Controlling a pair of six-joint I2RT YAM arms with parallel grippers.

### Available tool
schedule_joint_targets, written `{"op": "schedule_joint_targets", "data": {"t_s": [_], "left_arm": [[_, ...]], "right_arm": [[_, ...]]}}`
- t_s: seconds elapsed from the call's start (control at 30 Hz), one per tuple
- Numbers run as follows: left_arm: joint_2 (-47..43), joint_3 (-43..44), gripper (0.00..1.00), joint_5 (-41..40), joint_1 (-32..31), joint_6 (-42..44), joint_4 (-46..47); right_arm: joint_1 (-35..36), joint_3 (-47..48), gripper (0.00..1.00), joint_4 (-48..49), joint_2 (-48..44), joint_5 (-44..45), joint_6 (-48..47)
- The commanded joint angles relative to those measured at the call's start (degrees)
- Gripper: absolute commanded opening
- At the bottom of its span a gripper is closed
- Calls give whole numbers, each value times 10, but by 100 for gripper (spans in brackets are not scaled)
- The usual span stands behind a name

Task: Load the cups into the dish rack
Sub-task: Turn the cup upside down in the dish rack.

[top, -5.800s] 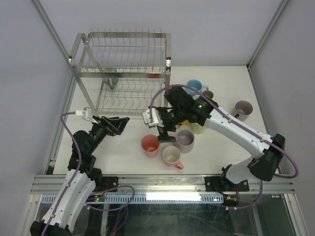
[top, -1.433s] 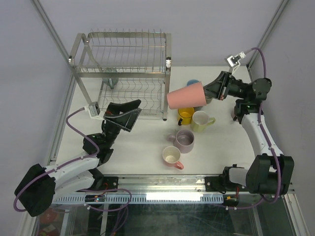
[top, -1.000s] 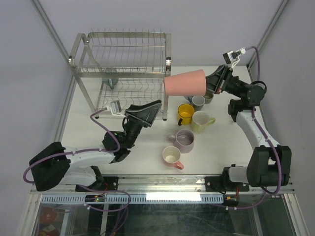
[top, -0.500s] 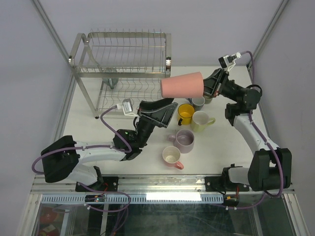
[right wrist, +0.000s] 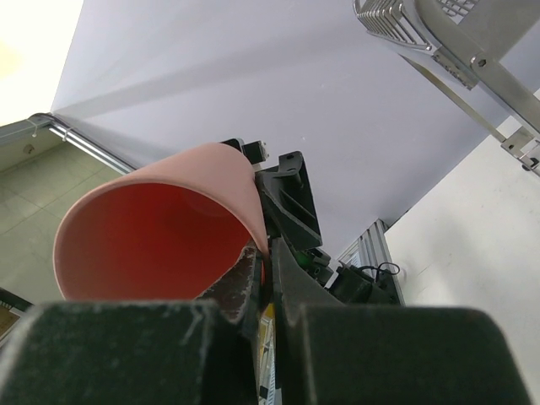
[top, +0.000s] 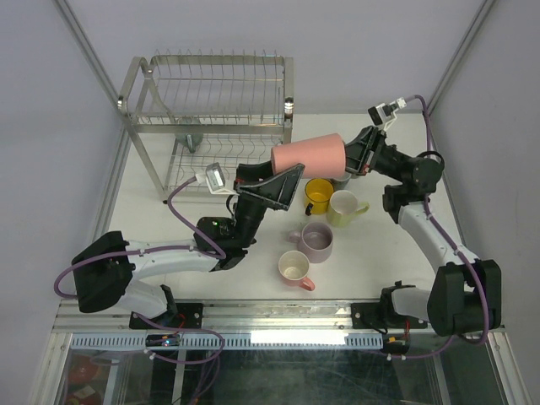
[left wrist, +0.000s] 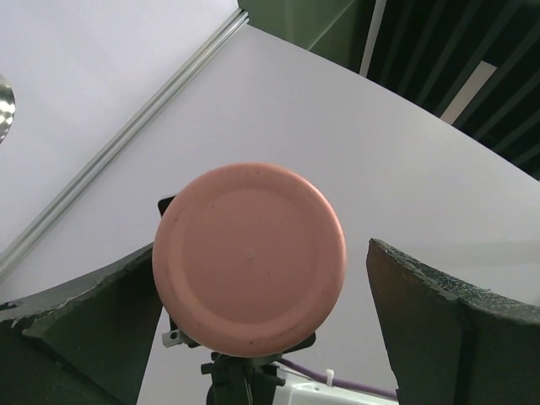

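My right hand (top: 350, 157) pinches the rim of a smooth, matte salmon-pink tapered ceramic mug (top: 308, 157). I hold the mug sideways in the air, just right of the shiny chrome wire dish rack (top: 211, 110). Its flat round base faces my left hand (top: 272, 175), whose 2 dark rough fingers (left wrist: 422, 312) are spread either side. A glossy yellow mug (top: 318, 195) stands on the white surface (top: 396, 253) nearby.

we see a white table (top: 375, 257) standing between pale grey walls (top: 380, 51). slim metal posts (top: 89, 52) rise at its far corners, and a metal rail (top: 278, 314) runs along its near edge.
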Motion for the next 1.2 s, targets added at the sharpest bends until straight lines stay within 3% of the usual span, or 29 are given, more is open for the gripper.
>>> {"op": "schedule_joint_targets", "data": {"t_s": [0.0, 0.27, 0.43, 0.5, 0.53, 0.63, 0.8, 0.93, 1.17], "left_arm": [[-5, 28, 95, -19, -3, 14, 168], [-1, 36, 79, -27, -3, 6, 169], [-8, 30, 51, -27, -3, 15, 168], [-12, 23, 41, -28, -2, 17, 168], [-14, 19, 31, -29, -2, 17, 169], [-24, 10, 15, -22, -2, 24, 169], [-54, -12, 2, 0, -2, 39, 166], [-112, -45, 0, 8, -2, 58, 116], [-246, -84, 0, 8, -2, 81, -92]], "right_arm": [[6, -4, 0, 14, -20, 12, -13], [11, -10, 0, 13, -23, 10, -20], [13, -15, 2, 13, -28, 3, -32], [13, -14, 12, 10, -30, -2, -39], [13, -13, 19, 3, -32, -5, -44], [13, -7, 45, -7, -36, -17, -64], [-2, 2, 81, -32, -44, -41, -111], [-21, 23, 88, -52, -55, -76, -162], [-43, 55, 89, -91, -74, -146, -244]]}}
